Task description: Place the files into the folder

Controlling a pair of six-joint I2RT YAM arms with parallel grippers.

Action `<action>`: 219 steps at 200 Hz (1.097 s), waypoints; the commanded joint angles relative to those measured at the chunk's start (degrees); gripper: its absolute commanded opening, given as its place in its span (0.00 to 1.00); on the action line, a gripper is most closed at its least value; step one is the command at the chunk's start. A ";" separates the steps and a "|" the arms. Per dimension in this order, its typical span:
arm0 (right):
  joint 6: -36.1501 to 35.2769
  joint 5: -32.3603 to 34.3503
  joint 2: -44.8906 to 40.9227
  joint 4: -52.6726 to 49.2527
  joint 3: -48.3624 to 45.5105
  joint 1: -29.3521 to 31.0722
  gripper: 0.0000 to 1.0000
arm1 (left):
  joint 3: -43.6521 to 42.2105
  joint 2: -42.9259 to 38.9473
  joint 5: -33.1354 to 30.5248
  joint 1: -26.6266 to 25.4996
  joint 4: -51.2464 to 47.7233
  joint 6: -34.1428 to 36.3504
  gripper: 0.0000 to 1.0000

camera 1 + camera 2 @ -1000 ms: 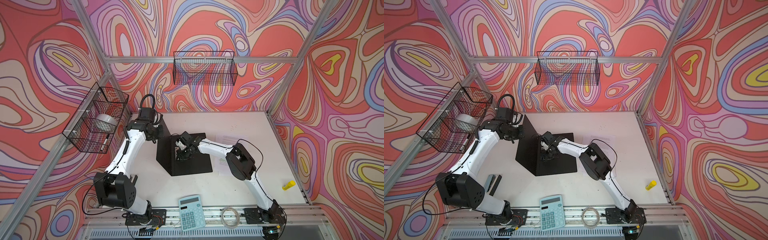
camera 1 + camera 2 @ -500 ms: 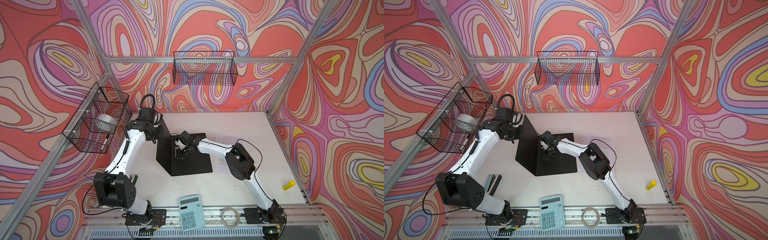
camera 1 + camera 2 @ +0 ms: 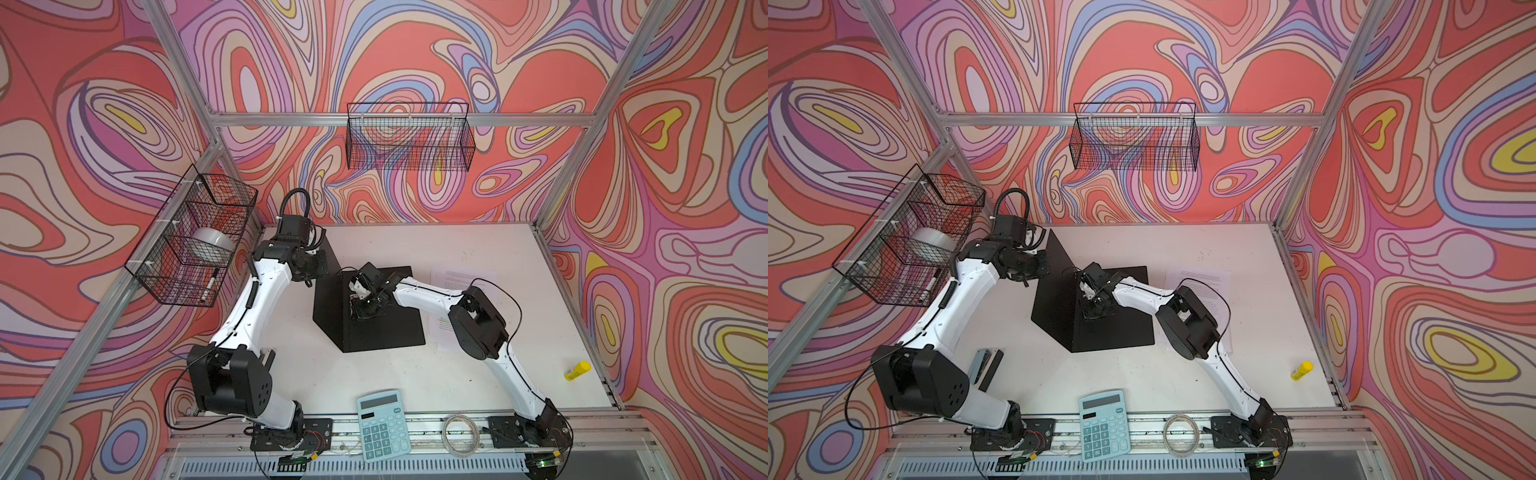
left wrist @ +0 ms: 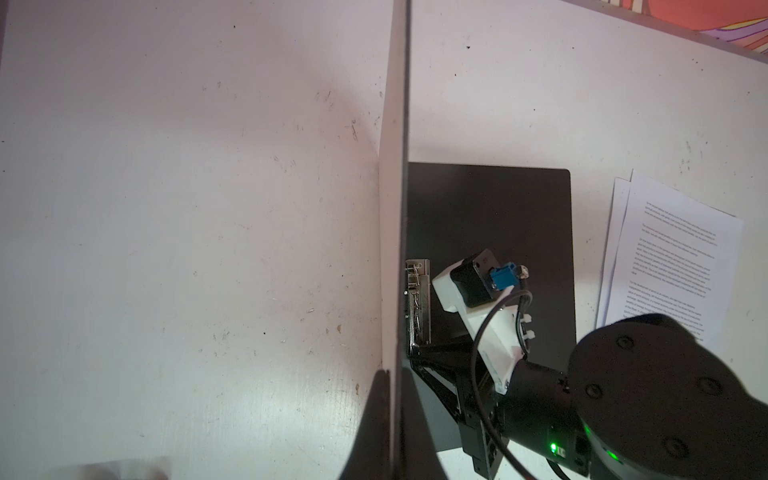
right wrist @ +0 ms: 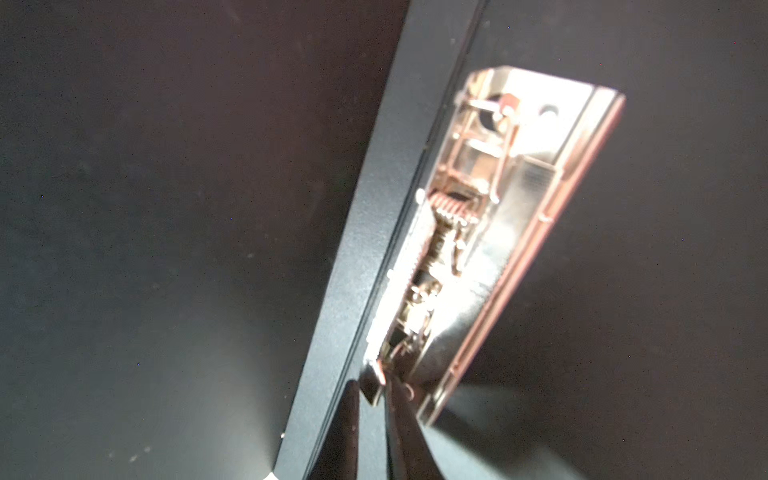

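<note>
Right jaws closed onto clip (image 5: 478, 249) of one folder (image 3: 386, 328); two files (image 4: 673, 257) beside.

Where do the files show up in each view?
Top view: files right of the open folder, partly behind the right arm.
Top view: files likewise right of the folder.
Left wrist: files beside the folder's flat black half, not touching it.
Right wrist: not in it.
Shared landmark: the folder's black inside, in all four.
</note>
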 commanded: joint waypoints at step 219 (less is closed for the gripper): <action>-1.13 10.20 8.99 -12.85 4.72 -0.76 0.00 | 2.55 -1.15 1.92 0.18 -1.85 0.34 0.00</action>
